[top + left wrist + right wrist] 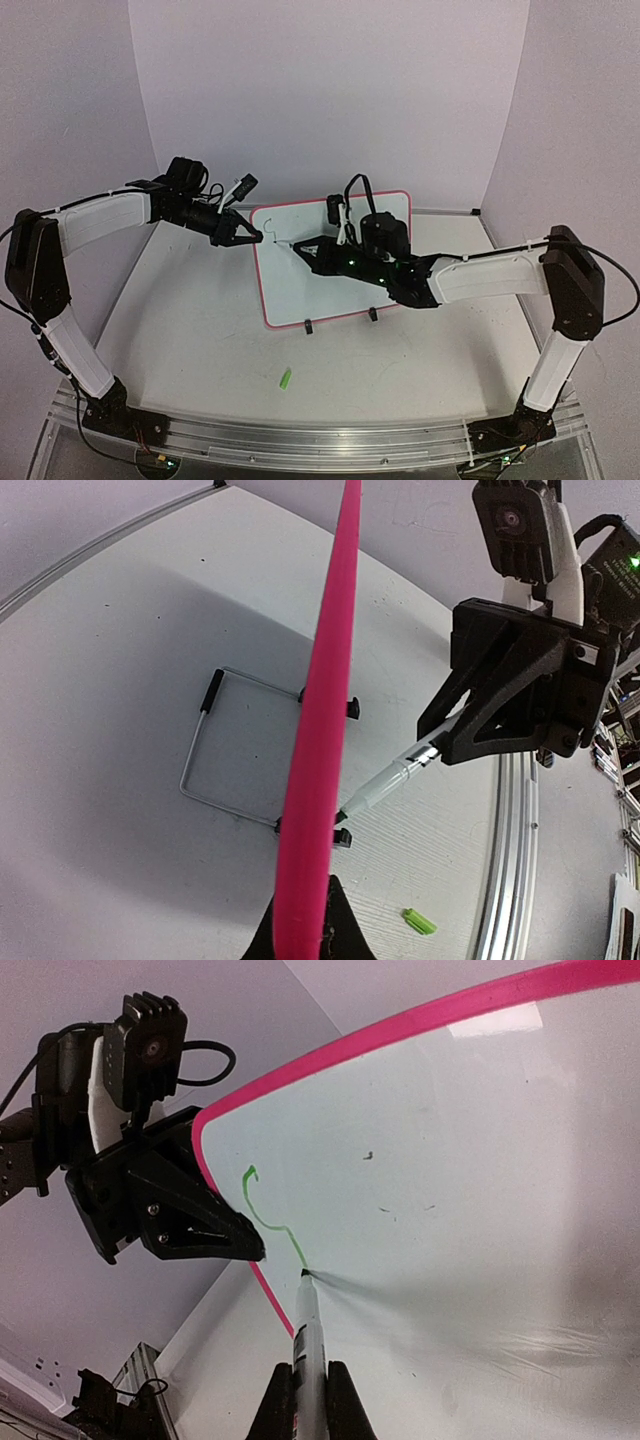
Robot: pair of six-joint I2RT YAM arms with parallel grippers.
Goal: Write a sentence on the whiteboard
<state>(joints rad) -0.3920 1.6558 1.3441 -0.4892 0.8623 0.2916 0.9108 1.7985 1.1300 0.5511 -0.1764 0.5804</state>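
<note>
1. Right wrist view: the right jaws are clamped narrow on a marker (308, 1345), whose tip touches the whiteboard (480, 1160) at the low end of a hooked green line.
2. That line is all there is of the sentence (265, 1223) so far, so I judge the writing barely begun.
3. The left jaws pinch the pink rim at the board's upper left corner, just beside the marker tip.
4. The board stands tilted back at mid bench (200, 340) on two black clip feet (308, 326) and a wire stand (215, 750).
5. A green cap (285, 379) lies apart, nearer the arm bases.
6. Risk: too hard a press could rock the board back on its stand, or twist it in the left jaws, and bend the letters.
7. Risk: the tip sits close to the left jaws and the rim, so a stroke drifting leftward could run off the board or knock the two arms together.
8. Risk: drag could slide the marker in its grip.
9. Pose: the right forearm runs leftward, low across the board's face.
10. The left arm's elbow is raised at far left, with its forearm reaching right to the corner.
</note>
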